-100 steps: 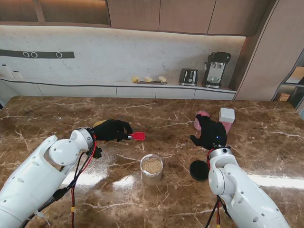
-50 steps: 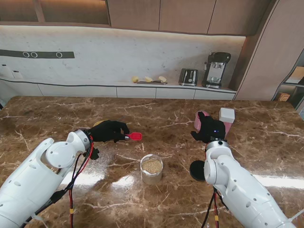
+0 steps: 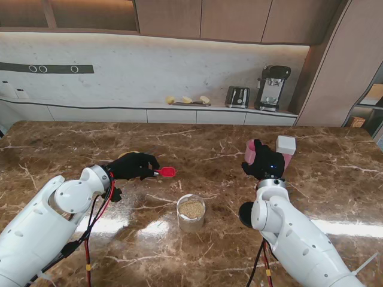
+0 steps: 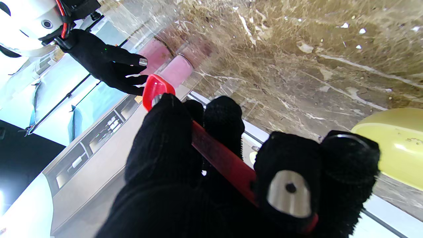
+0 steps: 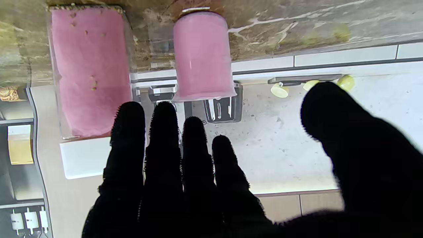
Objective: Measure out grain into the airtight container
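Note:
My left hand [image 3: 134, 165] is shut on the handle of a red measuring scoop [image 3: 167, 171], whose bowl points right over the table. In the left wrist view the scoop [image 4: 155, 90] sticks out past my black fingers [image 4: 218, 119]. A clear glass jar [image 3: 191, 212] part-filled with grain stands nearer to me, at the middle. My right hand [image 3: 263, 161] is open with fingers spread, just short of a pink cup [image 3: 249, 149] and a pink box [image 3: 286, 156] with a white lid. In the right wrist view, the cup [image 5: 201, 56] and box [image 5: 89, 72] lie beyond my hand [image 5: 185, 185].
A round black lid [image 3: 246, 214] lies flat on the marble right of the jar, beside my right forearm. A yellow bowl [image 3: 124, 155] sits partly hidden behind my left hand and shows as the bowl [image 4: 393, 142] in the left wrist view.
My right hand has moved farther from me, up to the pink cup and box. My left hand has drawn the red scoop slightly left and farther from me.

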You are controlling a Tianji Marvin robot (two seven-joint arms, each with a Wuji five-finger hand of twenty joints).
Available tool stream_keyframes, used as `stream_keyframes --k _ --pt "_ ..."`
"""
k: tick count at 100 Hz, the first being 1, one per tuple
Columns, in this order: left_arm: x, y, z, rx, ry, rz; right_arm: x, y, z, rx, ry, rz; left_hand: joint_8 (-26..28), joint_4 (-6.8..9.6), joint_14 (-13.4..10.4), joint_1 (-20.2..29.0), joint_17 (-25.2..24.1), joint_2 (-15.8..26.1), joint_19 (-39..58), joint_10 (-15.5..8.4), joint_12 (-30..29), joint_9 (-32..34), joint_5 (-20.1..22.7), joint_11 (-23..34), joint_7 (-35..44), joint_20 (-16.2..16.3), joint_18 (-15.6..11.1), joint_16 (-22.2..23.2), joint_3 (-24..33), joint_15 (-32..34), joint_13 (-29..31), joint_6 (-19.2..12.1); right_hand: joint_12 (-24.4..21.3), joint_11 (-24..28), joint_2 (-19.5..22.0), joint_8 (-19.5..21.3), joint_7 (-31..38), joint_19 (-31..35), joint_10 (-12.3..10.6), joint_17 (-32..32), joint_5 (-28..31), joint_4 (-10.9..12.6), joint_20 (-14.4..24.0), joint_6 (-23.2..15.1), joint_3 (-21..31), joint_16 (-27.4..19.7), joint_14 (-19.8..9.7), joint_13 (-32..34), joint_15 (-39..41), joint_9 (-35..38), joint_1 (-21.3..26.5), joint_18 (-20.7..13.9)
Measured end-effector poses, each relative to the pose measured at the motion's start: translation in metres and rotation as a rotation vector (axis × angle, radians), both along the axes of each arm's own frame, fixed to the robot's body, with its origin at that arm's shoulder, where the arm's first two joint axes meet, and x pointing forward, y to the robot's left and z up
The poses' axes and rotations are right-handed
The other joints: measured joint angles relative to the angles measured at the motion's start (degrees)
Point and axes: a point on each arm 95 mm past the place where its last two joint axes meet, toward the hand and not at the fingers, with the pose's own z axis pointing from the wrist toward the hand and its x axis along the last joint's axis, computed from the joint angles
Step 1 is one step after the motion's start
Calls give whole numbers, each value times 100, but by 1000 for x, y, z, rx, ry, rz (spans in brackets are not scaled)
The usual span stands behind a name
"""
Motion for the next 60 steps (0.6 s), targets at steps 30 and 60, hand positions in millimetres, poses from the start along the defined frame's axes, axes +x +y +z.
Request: stream_keyframes --k 30,60 --pt "-1 3 -1 2 -3 6 -1 3 -6 79 -16 -36 2 0 0 -2 0 0 1 0 14 0 0 0 0 -2 0 -3 5 0 0 0 -546 -216 17 -15 -9 -294 334 -172 -232 0 -145 161 0 -455 44 -294 -361 -546 0 72" --pt "-2 4 -1 4 0 5 1 5 -13 121 -15 -58 12 1 0 -68 0 -11 3 0 60 1 3 0 0 -2 -2 -4 115 0 1 -3 -646 -269 18 -66 -6 -402 410 -281 -294 0 -279 227 0 -590 125 -500 -437 -774 0 75"
